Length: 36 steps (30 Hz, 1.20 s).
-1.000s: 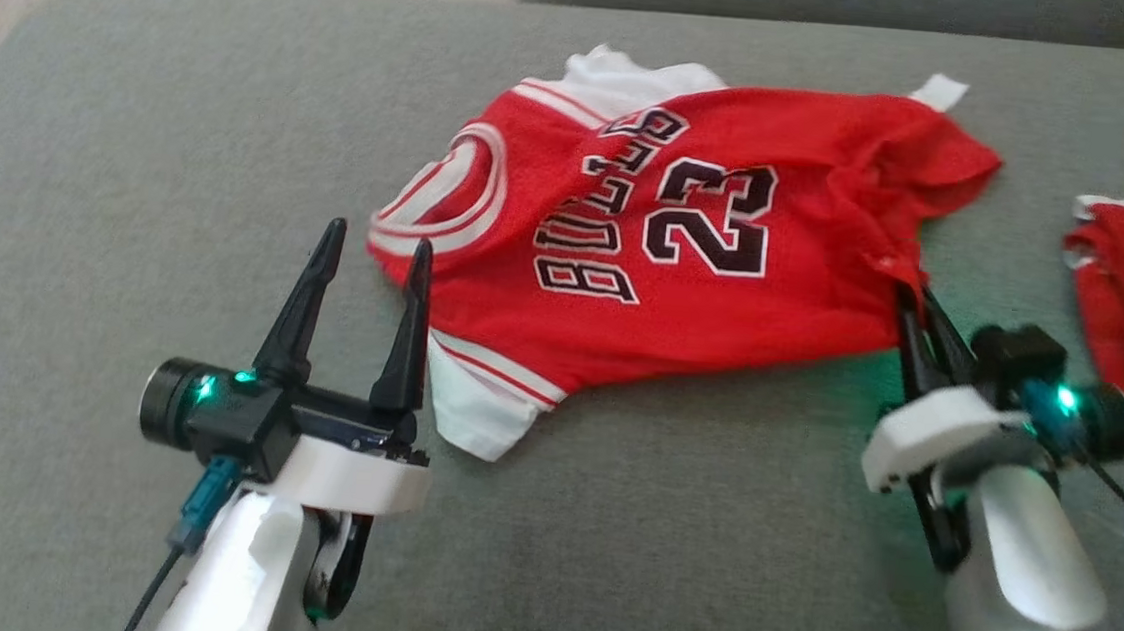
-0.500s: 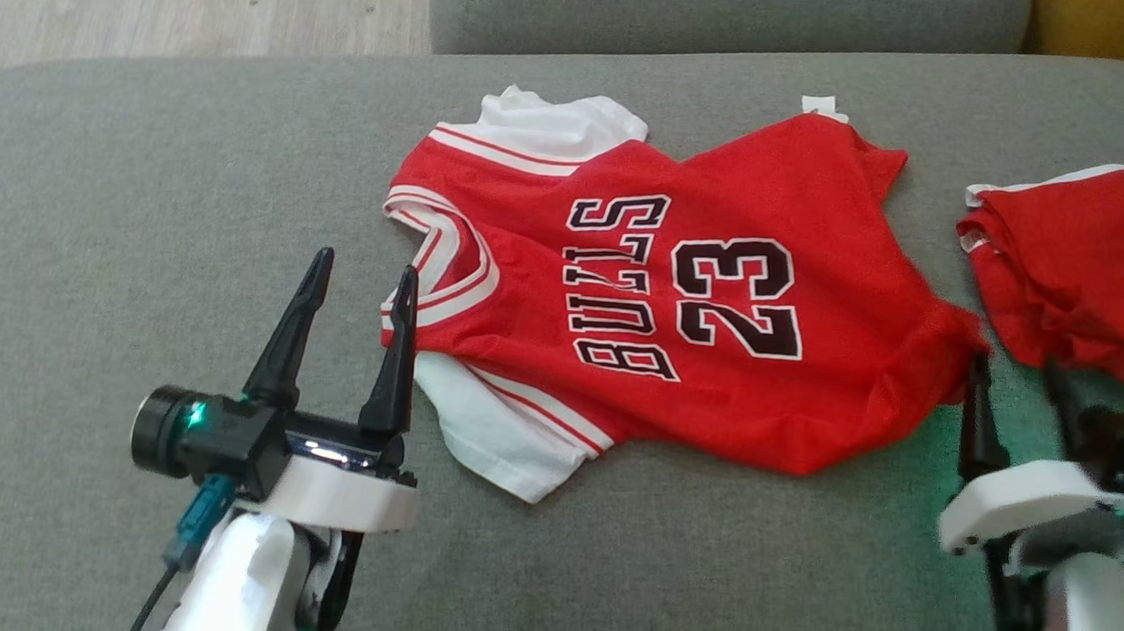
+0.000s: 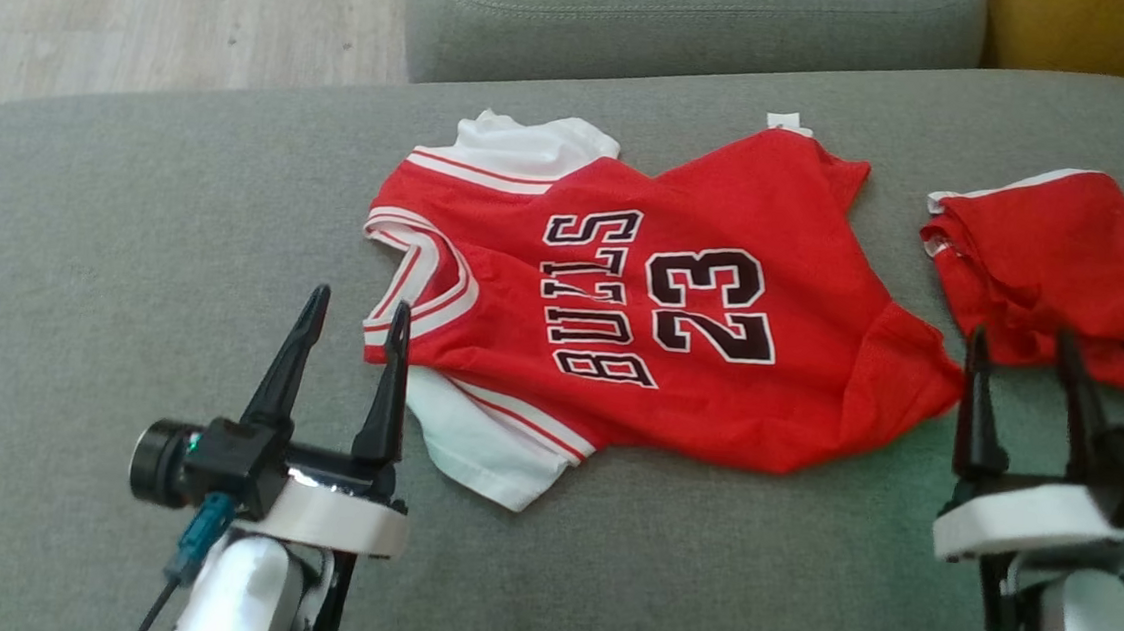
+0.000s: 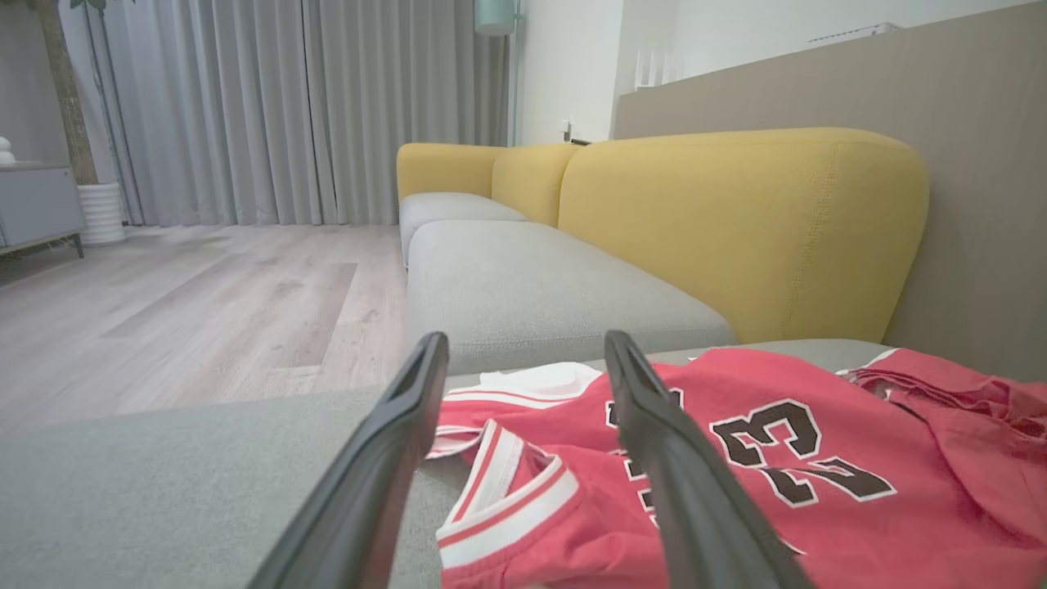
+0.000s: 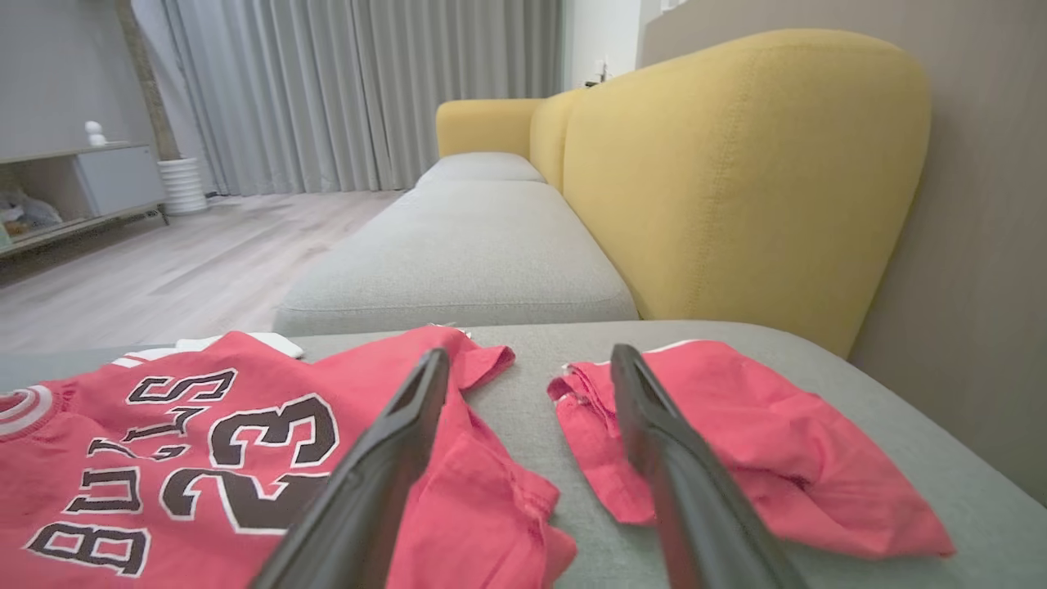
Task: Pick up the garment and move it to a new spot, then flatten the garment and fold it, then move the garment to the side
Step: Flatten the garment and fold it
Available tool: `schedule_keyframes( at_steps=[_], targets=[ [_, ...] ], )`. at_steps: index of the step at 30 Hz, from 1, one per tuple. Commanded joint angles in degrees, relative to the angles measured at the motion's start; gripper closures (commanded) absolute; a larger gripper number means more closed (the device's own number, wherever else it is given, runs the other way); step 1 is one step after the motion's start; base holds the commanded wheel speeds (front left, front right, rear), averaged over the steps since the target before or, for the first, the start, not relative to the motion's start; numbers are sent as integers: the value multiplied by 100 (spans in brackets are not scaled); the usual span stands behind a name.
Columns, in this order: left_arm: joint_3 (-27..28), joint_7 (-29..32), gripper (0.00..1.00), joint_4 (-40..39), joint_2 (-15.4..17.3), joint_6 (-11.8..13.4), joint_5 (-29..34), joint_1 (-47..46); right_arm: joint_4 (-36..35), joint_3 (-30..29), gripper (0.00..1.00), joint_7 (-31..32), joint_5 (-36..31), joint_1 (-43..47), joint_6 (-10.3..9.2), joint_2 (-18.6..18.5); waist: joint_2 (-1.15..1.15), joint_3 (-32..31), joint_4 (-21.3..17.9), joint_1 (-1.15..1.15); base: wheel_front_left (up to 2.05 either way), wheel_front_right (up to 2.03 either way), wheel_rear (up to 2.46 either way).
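Left jaws gape wide and empty beside the red jersey (image 3: 806, 275) at its collar; right jaws likewise (just off its hem), above the grey sofa (image 3: 128, 221).

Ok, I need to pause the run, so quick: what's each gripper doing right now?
Left gripper: open, holding nothing, near the collar of the jersey.
Right gripper: open, holding nothing, near the jersey's hem corner.
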Motion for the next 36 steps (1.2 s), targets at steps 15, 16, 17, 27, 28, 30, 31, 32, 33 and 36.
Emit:
schedule_keyframes(
  at_steps=[15,16,17,27,28,30,31,32,33,36],
  targets=[
    [32,971,0,574,291,100,86,-326,-506,488,0,-154,270,173,-4,-29,0,243,-219,0,0,0,0],
    [15,1151,0,659,317,105,96,-352,-505,503,0,-156,277,166,-4,-29,0,269,-233,0,0,0,0],
    [8,1306,0,730,342,116,101,-381,-503,514,0,-158,288,158,-4,-29,0,300,-247,0,0,0,0],
    [16,1969,0,1296,470,184,77,-808,-439,559,0,-189,350,52,-4,-29,0,509,-328,0,0,0,0],
    [-6,1963,0,1329,469,141,63,-841,-434,551,0,-191,351,35,-4,-29,0,520,-340,0,0,0,0],
    [-46,1933,0,1373,446,36,4,-889,-412,528,0,-194,348,2,-4,-29,0,533,-362,0,0,0,0],
    [-56,1923,0,1384,422,4,-34,-900,-400,518,0,-196,348,-11,-4,-29,0,538,-370,0,0,0,0],
    [-76,1921,0,1393,406,-36,-62,-904,-387,511,0,-197,349,-22,-4,-29,0,542,-378,0,0,0,0],
    [-98,1929,0,1405,391,-74,-91,-901,-373,504,0,-199,352,-32,-4,-29,0,546,-384,0,0,0,0],
    [-235,2022,0,1422,373,-204,-118,-904,-328,491,0,-204,359,-60,-4,-29,0,561,-387,0,0,0,0]
  ],
)
